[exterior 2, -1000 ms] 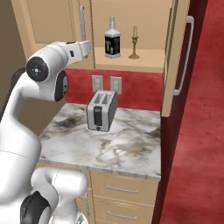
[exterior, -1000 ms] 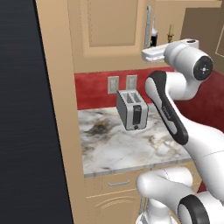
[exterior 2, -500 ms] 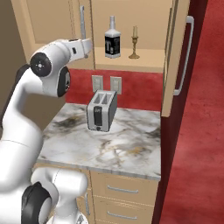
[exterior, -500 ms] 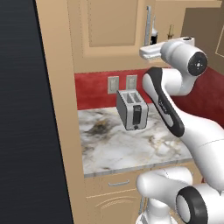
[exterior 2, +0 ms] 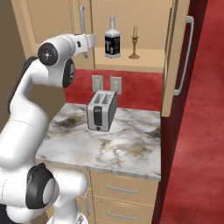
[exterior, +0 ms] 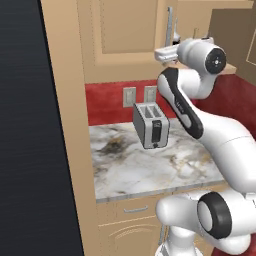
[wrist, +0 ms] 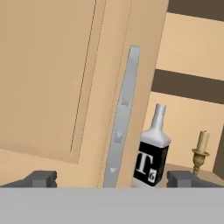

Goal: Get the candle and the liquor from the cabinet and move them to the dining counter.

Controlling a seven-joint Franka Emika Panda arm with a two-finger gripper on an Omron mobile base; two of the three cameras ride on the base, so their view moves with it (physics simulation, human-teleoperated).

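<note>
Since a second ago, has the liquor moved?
No. The liquor stands on the same spot of the cabinet shelf, just left of the candle, with the gap between them unchanged.

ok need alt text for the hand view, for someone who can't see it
A whitish liquor bottle with a white T on its black label and a small candle on a brass holder stand on an open cabinet shelf, just right of a closed tan door with a vertical silver handle. The open end effector points at the handle.
</note>
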